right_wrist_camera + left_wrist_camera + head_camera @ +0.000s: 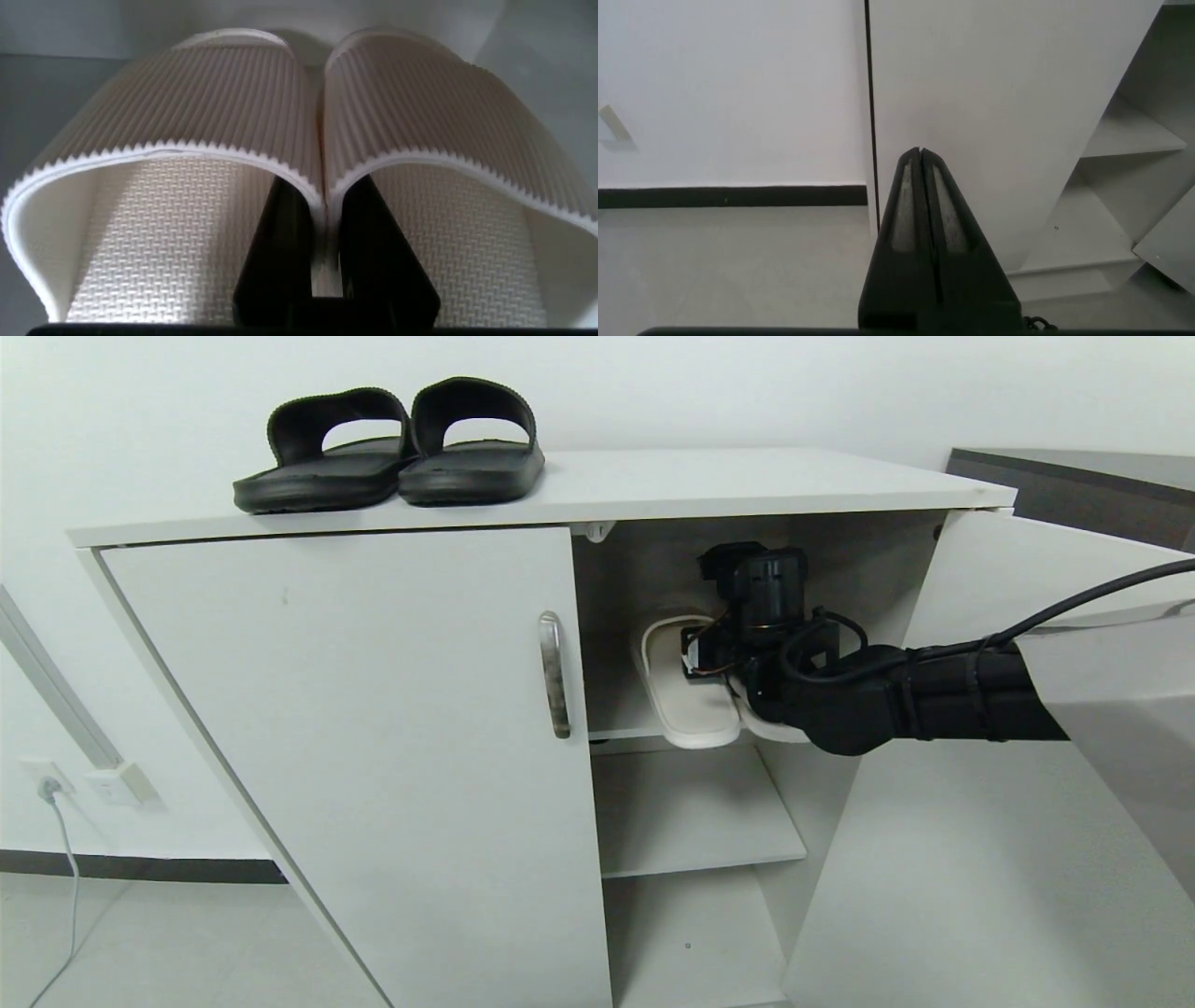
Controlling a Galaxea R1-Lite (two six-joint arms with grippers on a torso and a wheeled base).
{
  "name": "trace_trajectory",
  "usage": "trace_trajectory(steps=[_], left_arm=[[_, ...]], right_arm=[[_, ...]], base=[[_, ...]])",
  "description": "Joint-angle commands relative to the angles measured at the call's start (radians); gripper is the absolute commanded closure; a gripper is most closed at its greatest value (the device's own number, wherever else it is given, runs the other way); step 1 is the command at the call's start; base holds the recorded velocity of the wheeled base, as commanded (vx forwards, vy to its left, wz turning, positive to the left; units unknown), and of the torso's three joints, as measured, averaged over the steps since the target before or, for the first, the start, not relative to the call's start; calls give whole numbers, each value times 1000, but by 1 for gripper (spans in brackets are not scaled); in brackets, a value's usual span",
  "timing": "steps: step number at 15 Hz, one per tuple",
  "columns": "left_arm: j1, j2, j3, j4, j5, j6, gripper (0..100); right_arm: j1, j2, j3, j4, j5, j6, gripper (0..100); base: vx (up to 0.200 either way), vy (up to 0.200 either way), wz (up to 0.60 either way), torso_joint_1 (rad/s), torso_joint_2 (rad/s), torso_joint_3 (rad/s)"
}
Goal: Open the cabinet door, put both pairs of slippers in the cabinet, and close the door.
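A pair of black slippers (392, 453) stands on top of the white cabinet (747, 476), towards its left end. The cabinet's right door (980, 859) is swung open and the left door (355, 756) is closed. A pair of white slippers (686, 695) rests on the upper shelf inside. My right gripper (711, 658) is inside the cabinet, shut on the white slippers (308, 121), with one finger in each slipper pinching their inner straps together (324, 191). My left gripper (920, 154) is shut and holds nothing, low in front of the closed left door.
The closed door carries a metal handle (555, 674) by the opening. A bare lower shelf (691, 812) lies under the slippers. A wall socket with a cable (42, 784) is at the lower left, and dark furniture (1102, 495) stands behind the open door.
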Motion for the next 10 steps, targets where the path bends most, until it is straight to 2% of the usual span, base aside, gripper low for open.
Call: trace_trajectory(steps=[1,4,5,10], left_arm=[[0,2,0,-1,0,0,100],[0,2,0,1,0,0,100],[0,2,0,-1,0,0,100],[0,2,0,-1,0,0,100]], right_arm=[[0,12,-6,-1,0,0,100],[-4,15,-7,0,0,0,100],[-4,15,-7,0,0,0,0],[-4,9,3,19,0,0,0]], base=[[0,0,0,0,0,0],[0,0,0,0,0,0],[0,0,0,0,0,0],[0,0,0,0,0,0]])
